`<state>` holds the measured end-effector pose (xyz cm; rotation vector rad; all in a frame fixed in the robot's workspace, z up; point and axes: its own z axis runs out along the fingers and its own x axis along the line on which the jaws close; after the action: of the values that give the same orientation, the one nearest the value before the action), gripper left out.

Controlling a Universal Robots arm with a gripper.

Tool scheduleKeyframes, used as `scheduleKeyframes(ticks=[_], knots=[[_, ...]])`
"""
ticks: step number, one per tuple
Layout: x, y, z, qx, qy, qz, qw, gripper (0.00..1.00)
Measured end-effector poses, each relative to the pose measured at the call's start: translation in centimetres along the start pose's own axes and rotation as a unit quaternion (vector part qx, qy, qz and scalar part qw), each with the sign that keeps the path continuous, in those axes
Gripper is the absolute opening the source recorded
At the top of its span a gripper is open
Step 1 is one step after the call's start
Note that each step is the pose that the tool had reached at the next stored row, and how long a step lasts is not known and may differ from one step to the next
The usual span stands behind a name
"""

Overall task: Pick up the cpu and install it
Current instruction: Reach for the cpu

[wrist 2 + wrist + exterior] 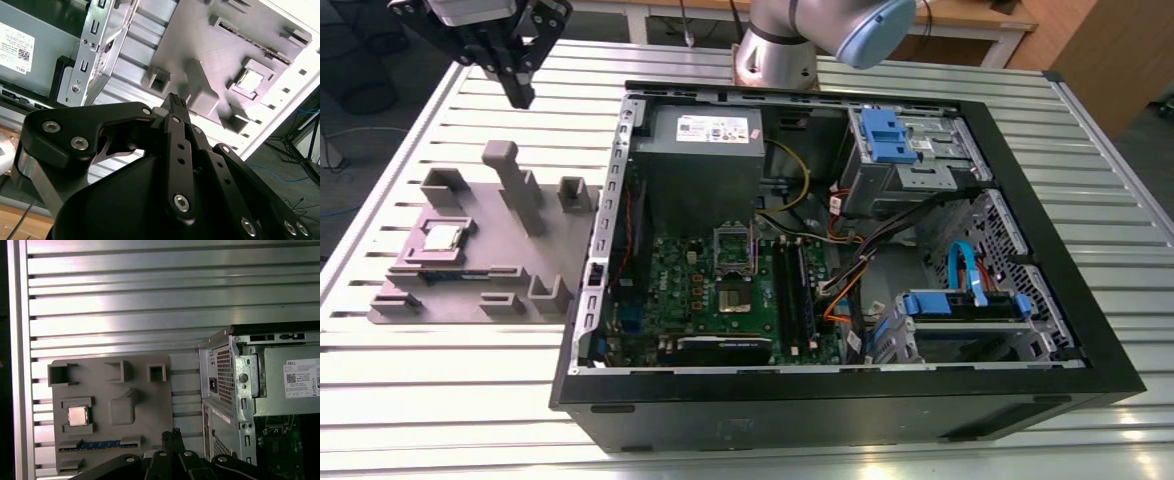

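Hanging above the slatted table (400, 400) in the exterior view, the gripper (520, 93) has its fingers pressed together on nothing. The cpu (444, 236) rests in a recess of the mauve-grey tray (480, 292), at the exterior view's left of the open computer case (854, 420). Both wrist views show the cpu seated there, well apart from the closed fingertips (175, 101).

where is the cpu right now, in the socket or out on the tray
Out: the cpu lies flat in a recess of the tray, outside the case.
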<state>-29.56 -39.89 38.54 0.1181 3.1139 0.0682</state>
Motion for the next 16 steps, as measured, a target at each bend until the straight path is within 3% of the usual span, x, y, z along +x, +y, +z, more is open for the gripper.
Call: scheduleKeyframes(ticks=[16], knots=[[0.60, -0.05, 0.00, 0.0000, 0.0000, 0.000, 1.00000, 0.10]])
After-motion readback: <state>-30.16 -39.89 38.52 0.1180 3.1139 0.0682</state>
